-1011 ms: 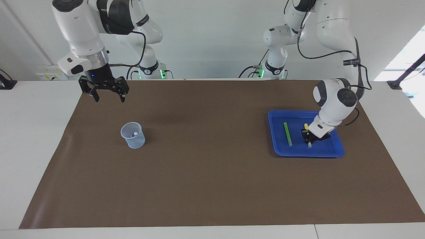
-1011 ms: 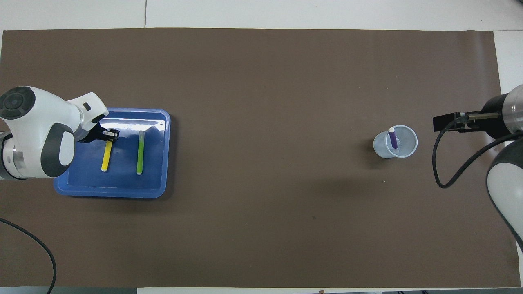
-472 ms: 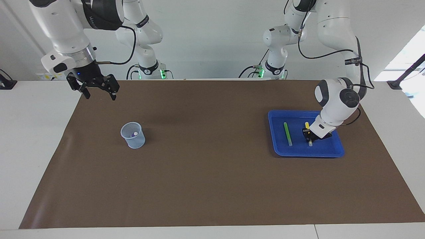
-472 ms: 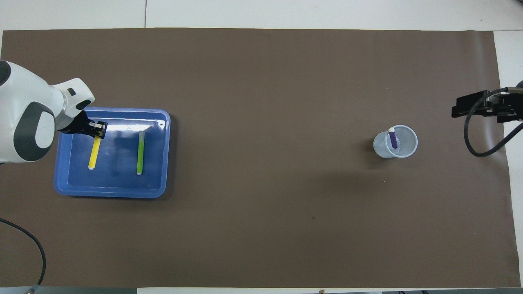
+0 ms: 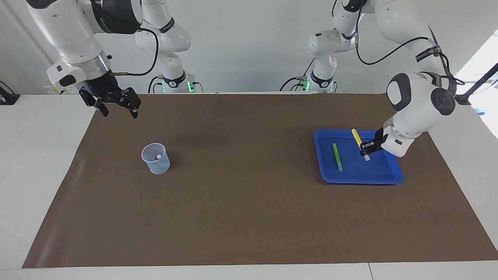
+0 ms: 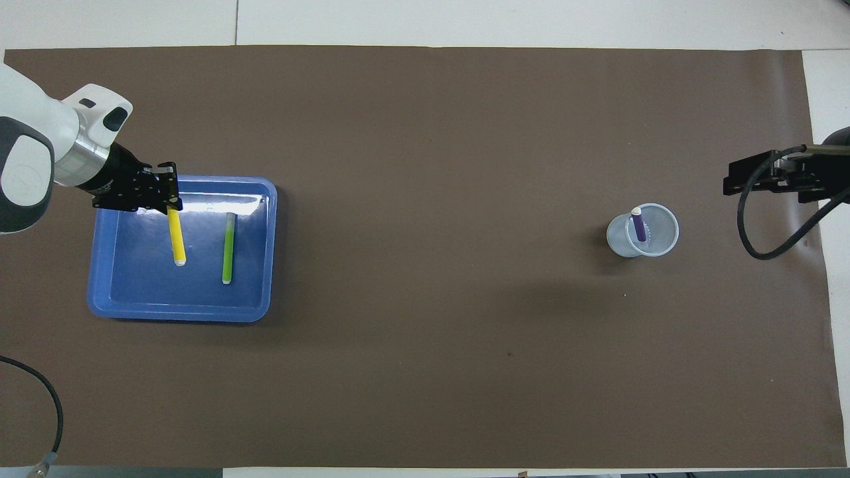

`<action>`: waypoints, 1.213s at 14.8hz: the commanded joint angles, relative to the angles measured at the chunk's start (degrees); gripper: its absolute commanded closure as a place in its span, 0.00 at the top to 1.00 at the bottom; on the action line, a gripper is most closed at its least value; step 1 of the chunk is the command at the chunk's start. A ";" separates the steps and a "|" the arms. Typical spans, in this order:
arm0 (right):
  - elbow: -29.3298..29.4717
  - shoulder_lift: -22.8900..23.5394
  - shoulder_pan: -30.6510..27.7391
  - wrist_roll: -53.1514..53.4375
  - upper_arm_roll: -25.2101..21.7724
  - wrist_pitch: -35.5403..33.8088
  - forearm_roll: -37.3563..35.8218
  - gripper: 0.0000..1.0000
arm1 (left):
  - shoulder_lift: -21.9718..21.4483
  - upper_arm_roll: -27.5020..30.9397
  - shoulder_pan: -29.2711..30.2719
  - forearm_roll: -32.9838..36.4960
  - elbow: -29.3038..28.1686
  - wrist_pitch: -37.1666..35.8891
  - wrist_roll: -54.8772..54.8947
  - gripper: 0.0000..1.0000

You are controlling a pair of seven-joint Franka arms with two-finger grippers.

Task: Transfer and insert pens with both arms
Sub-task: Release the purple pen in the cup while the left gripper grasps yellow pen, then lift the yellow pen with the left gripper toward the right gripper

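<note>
Our left hand (image 5: 367,149) pinches the yellow pen (image 5: 360,143) near its whitish tip, tilted over the blue tray (image 5: 383,177). We judge the pick-up made; next comes carrying it toward mid-desk for a handover. Our right hand (image 5: 116,104), spread wide, waits over the brown mat's edge near the cup (image 5: 156,158), which holds the purple pen (image 6: 639,226). One slim green pen (image 5: 337,156) lies flat in the tray.

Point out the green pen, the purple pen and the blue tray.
green pen (image 6: 228,247): overhead view, middle of its barrel, lying in the tray.
purple pen (image 6: 639,228): overhead view, its barrel, standing in the cup.
blue tray (image 5: 383,181): facing view, the rim farthest from the robots.
</note>
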 commanded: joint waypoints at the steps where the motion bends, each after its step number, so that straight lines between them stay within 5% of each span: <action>1: 0.70 0.13 0.14 1.00 0.32 -1.05 -0.86 1.00 | -1.82 -2.17 -0.76 -6.98 1.43 -3.15 -19.59 0.00; 5: 0.26 0.04 0.22 1.08 0.32 -0.44 -0.77 1.00 | -3.40 -6.05 -0.76 -17.97 0.99 -2.27 -46.60 0.00; 10: -0.53 -0.22 0.93 1.08 0.58 1.49 5.52 1.00 | -5.60 -7.11 -3.83 -30.98 -1.37 2.19 -62.11 0.00; 18: -3.77 -1.18 9.00 7.66 1.20 9.65 24.69 1.00 | -20.09 -7.11 -11.38 -53.66 -22.81 23.54 -65.55 0.00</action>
